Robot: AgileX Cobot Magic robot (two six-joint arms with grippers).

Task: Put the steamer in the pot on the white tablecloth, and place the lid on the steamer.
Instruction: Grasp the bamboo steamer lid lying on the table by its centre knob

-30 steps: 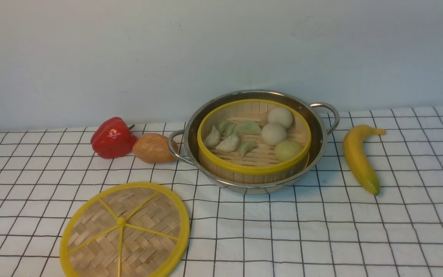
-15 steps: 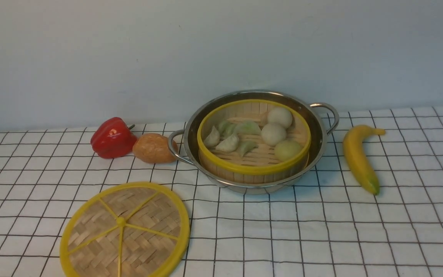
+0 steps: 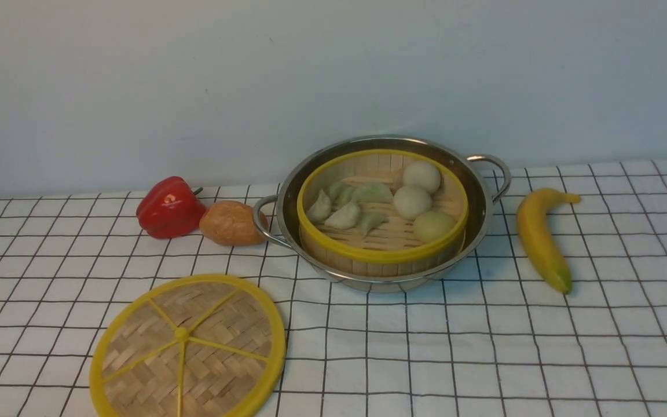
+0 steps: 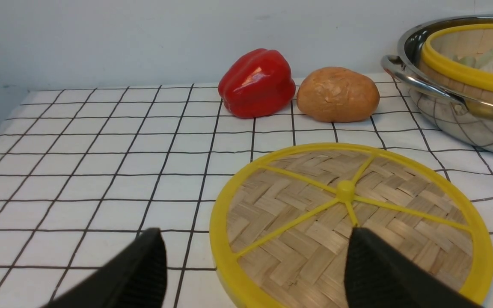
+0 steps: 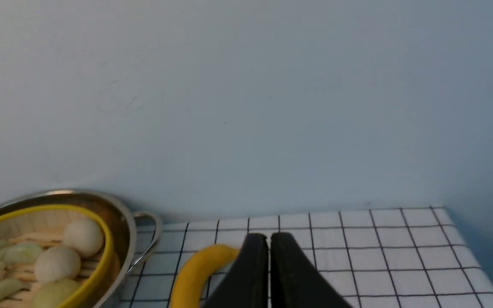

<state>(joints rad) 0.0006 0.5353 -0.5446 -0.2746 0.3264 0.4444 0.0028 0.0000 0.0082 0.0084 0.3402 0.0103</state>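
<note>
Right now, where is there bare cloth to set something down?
Widest: the near right cloth, bordered by the lid, the pot and the banana. Also free: the left strip between the red pepper and the lid. Crowded: the back row, where pepper, brown roll and pot handle sit close; only a narrow lane separates pot and banana.

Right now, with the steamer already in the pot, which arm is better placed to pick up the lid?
Left. The left jaws stand open just before the lid, which lies left of the pot. The right jaws are shut, near the banana on the pot's other side.
</note>
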